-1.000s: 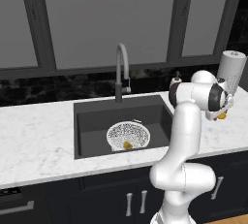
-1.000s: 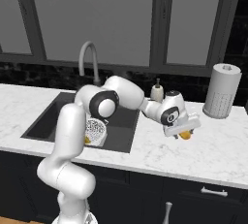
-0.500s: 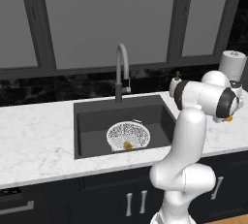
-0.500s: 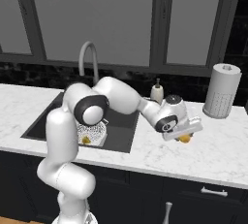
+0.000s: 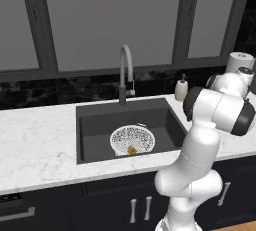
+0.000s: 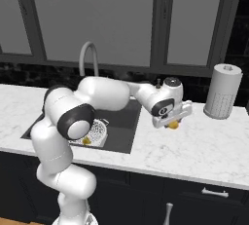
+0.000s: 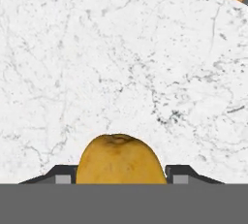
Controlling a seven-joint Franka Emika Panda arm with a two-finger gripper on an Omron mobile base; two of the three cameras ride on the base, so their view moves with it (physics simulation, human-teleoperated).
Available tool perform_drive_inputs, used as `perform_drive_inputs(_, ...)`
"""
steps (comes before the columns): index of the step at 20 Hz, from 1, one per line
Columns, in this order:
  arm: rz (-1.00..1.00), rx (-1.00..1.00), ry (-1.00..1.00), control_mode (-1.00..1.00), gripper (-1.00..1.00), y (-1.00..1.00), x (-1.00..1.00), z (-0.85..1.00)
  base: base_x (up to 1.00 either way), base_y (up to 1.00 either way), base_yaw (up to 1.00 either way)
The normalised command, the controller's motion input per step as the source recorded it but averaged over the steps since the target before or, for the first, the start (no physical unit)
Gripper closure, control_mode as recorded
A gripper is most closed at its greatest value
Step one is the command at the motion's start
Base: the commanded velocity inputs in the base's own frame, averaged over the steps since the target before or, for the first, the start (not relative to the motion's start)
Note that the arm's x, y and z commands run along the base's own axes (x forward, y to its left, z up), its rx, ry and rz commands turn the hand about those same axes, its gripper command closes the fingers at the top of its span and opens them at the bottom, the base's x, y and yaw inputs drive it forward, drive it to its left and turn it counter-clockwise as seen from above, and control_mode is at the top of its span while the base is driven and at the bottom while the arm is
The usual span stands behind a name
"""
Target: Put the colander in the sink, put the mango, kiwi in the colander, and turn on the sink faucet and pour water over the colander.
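The colander [image 5: 132, 140] sat on the floor of the sink [image 5: 95, 135], toward its 6 o'clock side, with one small yellow-brown fruit, the kiwi [image 5: 132, 150], lying at 6 o'clock inside it. Over the marble bench [image 6: 204, 143], right of the basin, the hand [image 6: 173, 123] was closed about halfway around the orange-yellow mango [image 7: 120, 160], which filled the space between both fingers [image 7: 62, 175].

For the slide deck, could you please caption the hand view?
Gripper closed on the mango above the white marble counter.
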Motion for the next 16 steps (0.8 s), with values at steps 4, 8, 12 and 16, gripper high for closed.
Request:
perform_drive_inputs(4, 0.16, 0.23, 0.10, -1.00, 1.00, 0.35, 0.21, 0.20, 0.00, 0.00, 0.00)
perform_drive_inputs(8, 0.14, 0.20, 0.12, -1.00, 1.00, 0.50, 0.25, 0.00, 0.00, 0.00, 0.00)
perform_drive_inputs(12, 0.10, 0.13, 0.02, -1.00, 1.00, 0.63, 0.09, 0.00, 0.00, 0.00, 0.00)
perform_drive_inputs(16, 0.05, 0.03, -0.02, -1.00, 1.00, 0.77, 0.00, -0.02, 0.00, 0.00, 0.00)
